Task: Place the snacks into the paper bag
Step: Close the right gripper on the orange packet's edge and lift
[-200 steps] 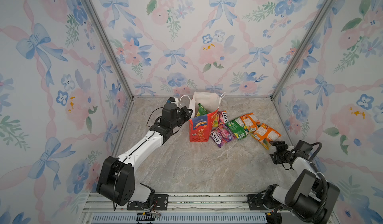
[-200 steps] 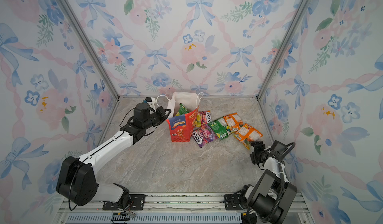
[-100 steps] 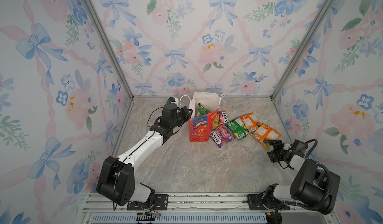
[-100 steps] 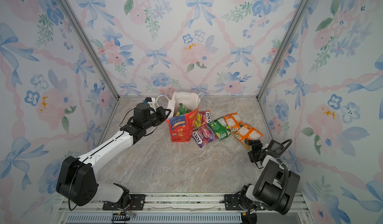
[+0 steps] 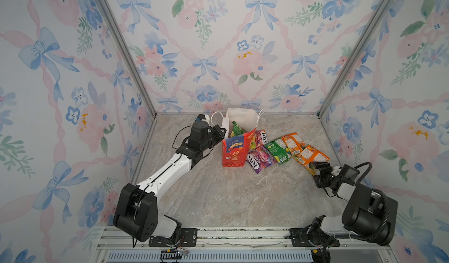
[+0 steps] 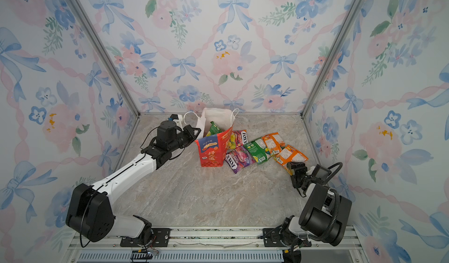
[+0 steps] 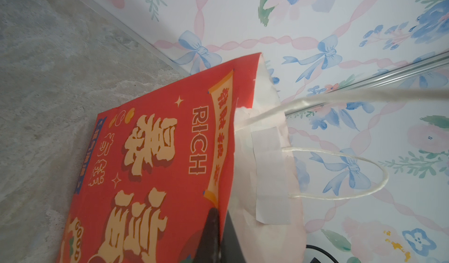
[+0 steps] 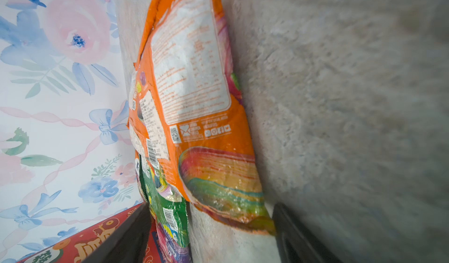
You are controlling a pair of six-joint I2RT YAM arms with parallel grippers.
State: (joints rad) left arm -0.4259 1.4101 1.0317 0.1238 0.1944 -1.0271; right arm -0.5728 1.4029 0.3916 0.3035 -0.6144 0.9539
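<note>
Green packet (image 5: 235, 129) in paper bag (image 5: 234, 150).
We see left end effector (image 5: 221, 135) pinching its rim; right end effector (image 5: 319, 165), spread, now nearer orange packet (image 5: 312, 155).

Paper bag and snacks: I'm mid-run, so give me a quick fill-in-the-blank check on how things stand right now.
1. The left gripper is shut on the rim of the paper bag, whose outside is mainly ____.
2. The snack poking out of the bag's mouth is ____.
3. The right gripper is open, its jaws on either side of a corner of the ____ packet.

Missing words: red; green; orange.
</note>
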